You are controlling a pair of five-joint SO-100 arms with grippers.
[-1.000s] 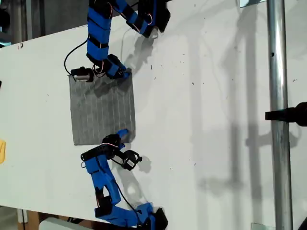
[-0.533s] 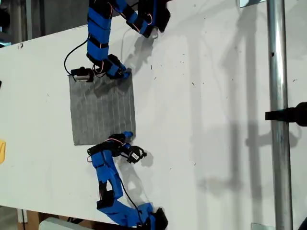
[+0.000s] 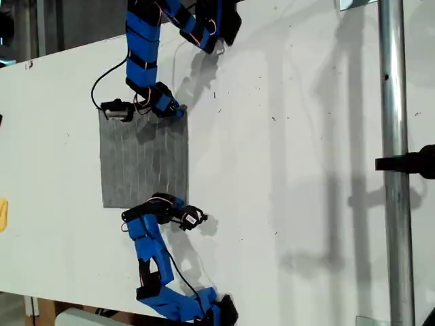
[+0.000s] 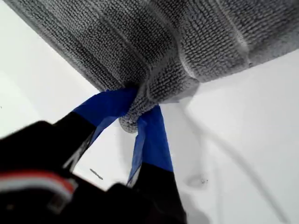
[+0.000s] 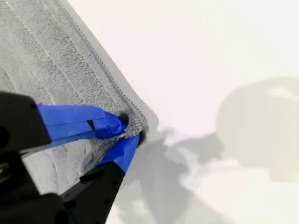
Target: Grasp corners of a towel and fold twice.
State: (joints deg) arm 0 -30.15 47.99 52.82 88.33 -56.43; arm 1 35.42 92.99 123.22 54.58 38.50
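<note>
The grey striped towel lies flat on the white table, towards the exterior view's left. My first gripper is shut on the towel's corner at the lower right in the exterior view. That corner is bunched between the blue fingers. My second gripper is shut on the upper right corner, and its body lies over the towel's upper edge. The towel's two corners on the exterior view's left rest free on the table.
A vertical metal pole with a black clamp stands at the exterior view's right. A yellow object shows at that view's left edge. The arm bases sit at its top and bottom.
My first gripper has swung in onto the lower right corner and shut on it. The towel's right edge there has drawn slightly left. My second gripper has barely moved.
</note>
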